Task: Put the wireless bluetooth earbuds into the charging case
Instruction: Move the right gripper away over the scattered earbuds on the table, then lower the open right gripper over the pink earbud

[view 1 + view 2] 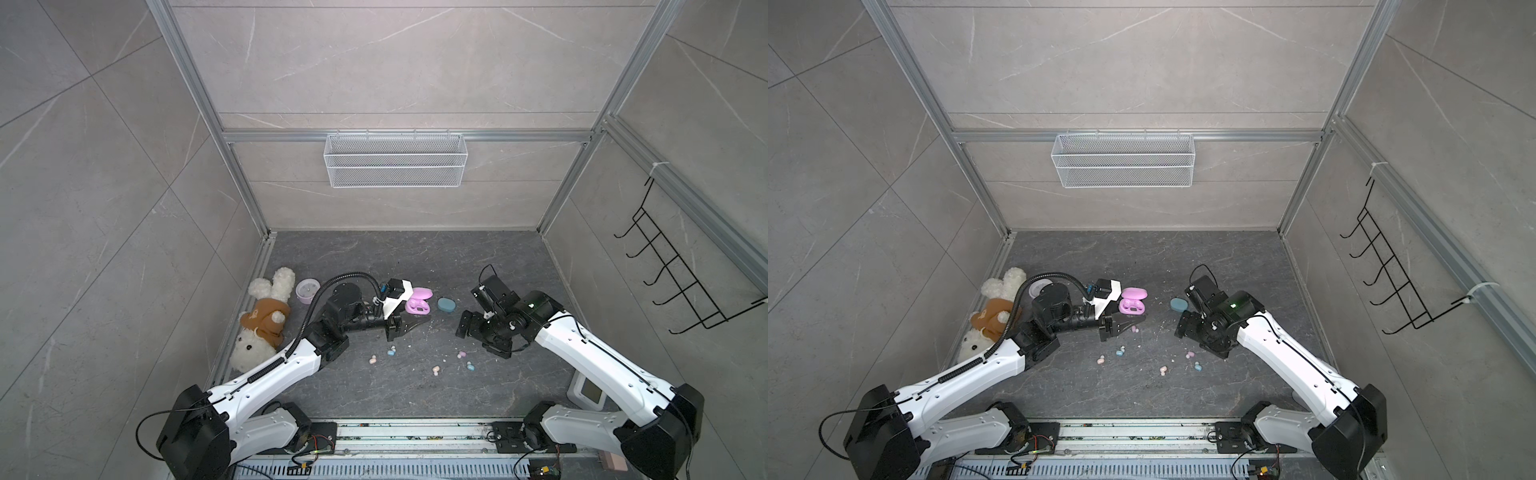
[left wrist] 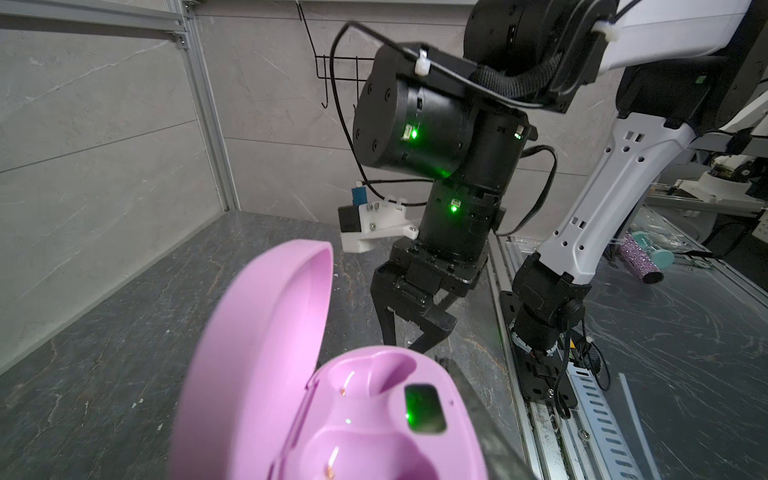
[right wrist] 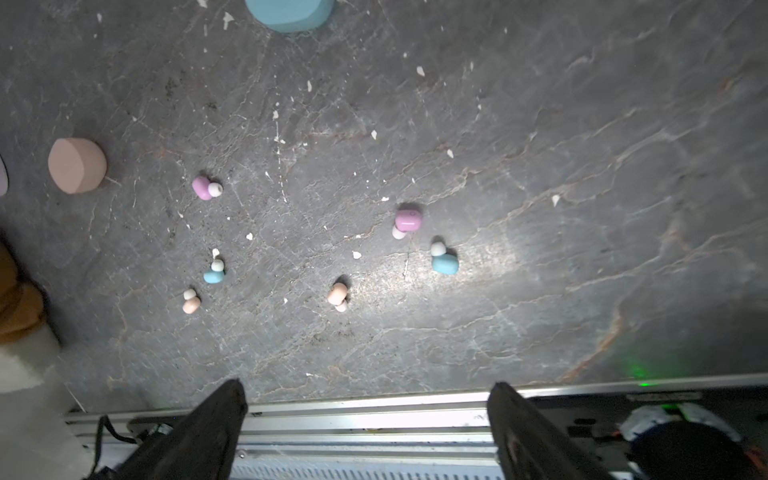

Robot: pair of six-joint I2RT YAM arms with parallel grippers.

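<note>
— Lighting?
— Both top views evenly bright, shadows faint.
— Focus?
— The lilac case [image 2: 324,395] is blurred up close (green glints on it); behind it, everything is sharp.

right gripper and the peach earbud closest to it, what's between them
Just bare tabletop between right gripper and peach earbud; the right wrist view shows it.

Smooth, satin-sheen lilac plastic of the charging case [image 2: 257,374] at the left pincer [image 1: 424,320]. Below the right pincer [image 3: 365,386], matt pastel plastic earbuds [image 3: 408,220] on a matt, veined grey stone-look floor [image 3: 582,166]. Out to the left pincer's left, a fluffy cloth rabbit [image 1: 249,347].
</note>
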